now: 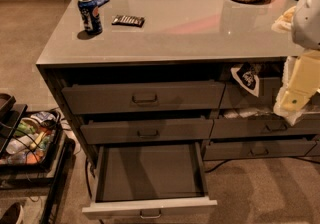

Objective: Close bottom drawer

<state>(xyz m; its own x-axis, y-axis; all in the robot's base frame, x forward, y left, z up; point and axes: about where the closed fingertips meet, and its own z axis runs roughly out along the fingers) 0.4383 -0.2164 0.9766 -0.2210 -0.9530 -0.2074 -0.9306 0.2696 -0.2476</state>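
- I see the bottom drawer point(150, 173) pulled far out beneath the counter's point(175, 28) front edge, toward its left corner.
- My tool point(296, 93) hangs by the front right corner; I cannot tell its state.

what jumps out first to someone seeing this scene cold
The bottom drawer stands pulled far out, low at centre, showing its long grey tray. At the right edge the pale gripper hangs in front of the neighbouring drawer stack, apart from that drawer. A blue can stands near the left corner of the counter, with a dark wrapper beside it.
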